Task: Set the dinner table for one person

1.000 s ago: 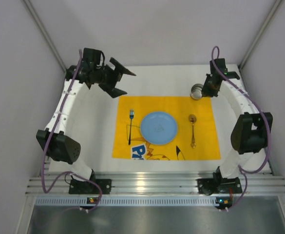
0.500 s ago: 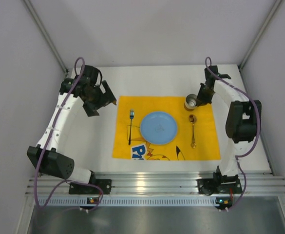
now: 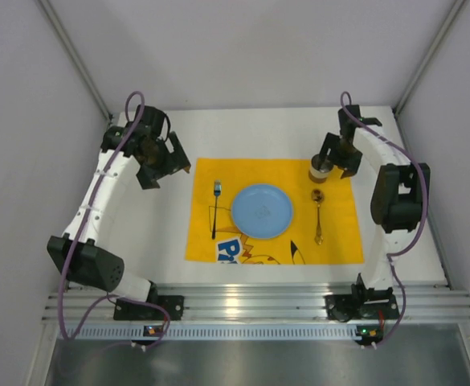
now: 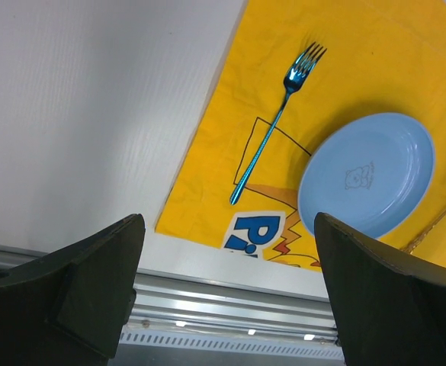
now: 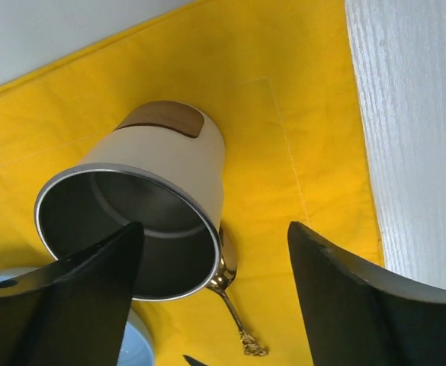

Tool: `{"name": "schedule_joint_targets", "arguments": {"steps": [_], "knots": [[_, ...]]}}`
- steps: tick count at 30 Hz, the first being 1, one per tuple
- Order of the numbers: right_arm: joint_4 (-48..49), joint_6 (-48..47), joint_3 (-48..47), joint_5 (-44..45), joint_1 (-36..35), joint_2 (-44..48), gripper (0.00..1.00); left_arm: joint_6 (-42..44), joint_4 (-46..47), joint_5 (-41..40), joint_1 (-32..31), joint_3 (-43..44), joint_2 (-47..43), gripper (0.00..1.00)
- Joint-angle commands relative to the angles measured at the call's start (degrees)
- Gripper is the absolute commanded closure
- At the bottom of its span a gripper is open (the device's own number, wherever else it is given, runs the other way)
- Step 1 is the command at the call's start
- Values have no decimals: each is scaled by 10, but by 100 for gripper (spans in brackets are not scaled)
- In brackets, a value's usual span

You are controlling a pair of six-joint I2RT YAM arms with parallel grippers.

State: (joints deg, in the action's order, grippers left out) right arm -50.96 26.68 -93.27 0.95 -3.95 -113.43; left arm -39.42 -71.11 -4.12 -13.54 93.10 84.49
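The white dinner table [image 3: 243, 133] carries a yellow placemat [image 3: 339, 241]. On the mat lie a blue plate [image 3: 262, 211], a blue fork [image 3: 216, 207] to its left and a gold spoon [image 3: 318, 215] to its right. A white steel-lined cup [image 3: 320, 168] stands at the mat's far right corner, just beyond the spoon's bowl. My right gripper [image 3: 337, 159] hovers over it, open; the cup [image 5: 162, 175] sits by the left finger, with a wide gap to the right finger. My left gripper [image 3: 164, 165] hangs open and empty over bare table left of the mat.
Grey wall panels close in the table on the left, right and back. A ridged aluminium rail [image 3: 243, 305] runs along the near edge, with both arm bases bolted on it. In the left wrist view the fork [image 4: 276, 126] and plate [image 4: 367, 174] lie ahead.
The right gripper carried the cup from the bare table onto the mat's far right corner, then opened and let it go. The left arm drew back to the left.
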Motion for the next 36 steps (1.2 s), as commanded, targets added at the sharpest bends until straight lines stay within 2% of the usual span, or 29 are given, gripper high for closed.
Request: {"name": "schedule_joint_targets", "arguments": {"steps": [1, 3, 5, 8, 10, 12, 14, 16, 21, 23, 25, 26, 28, 29, 31, 33, 34, 36], "knots": [[-20, -1, -38, 4, 6, -3, 20, 22, -5, -23, 2, 35, 13, 2], [-34, -5, -60, 6, 6, -2, 11, 27, -10, -33, 2, 52, 23, 2], [-53, -10, -82, 16, 6, 7, 7, 35, -15, -40, 2, 71, 32, 2], [-83, -19, -166, 44, 2, 44, 5, 45, -24, -54, 2, 95, 45, 2], [-72, -33, -191, 45, -4, 107, 5, 50, -32, -59, 2, 110, 52, 2], [-7, -62, -181, -4, -15, 166, 3, 52, -34, -59, 2, 129, 63, 3], [64, -74, -129, -87, -20, 259, 0, 52, -32, -51, 2, 141, 73, 3], [101, -53, -78, -119, -20, 340, 0, 50, -18, -40, 2, 145, 76, 3], [227, 31, 202, -196, -21, 512, 0, 52, 52, -25, -6, 123, 50, 5], [230, 43, 293, -219, -20, 591, 0, 74, 119, -36, -14, 66, 7, 4], [224, 54, 342, -235, -21, 671, 0, 87, 152, -49, -14, 18, -24, 4], [220, 55, 384, -255, -21, 698, 0, 98, 175, -43, -14, -43, -55, 4], [213, 51, 419, -268, -21, 773, 0, 123, 250, -13, -19, -111, -90, 5], [192, 46, 441, -275, -21, 793, 0, 163, 278, -3, -29, -179, -126, 6], [172, 22, 458, -296, -21, 843, 0, 241, 360, 21, -46, -237, -179, 10], [161, 8, 482, -306, -21, 882, 0, 295, 430, 3, -87, -305, -215, 11], [157, 7, 488, -302, -21, 890, 0, 337, 454, -43, -98, -326, -232, 11], [155, 7, 498, -298, -21, 898, 0, 357, 513, -82, -109, -392, -285, 9]]}}
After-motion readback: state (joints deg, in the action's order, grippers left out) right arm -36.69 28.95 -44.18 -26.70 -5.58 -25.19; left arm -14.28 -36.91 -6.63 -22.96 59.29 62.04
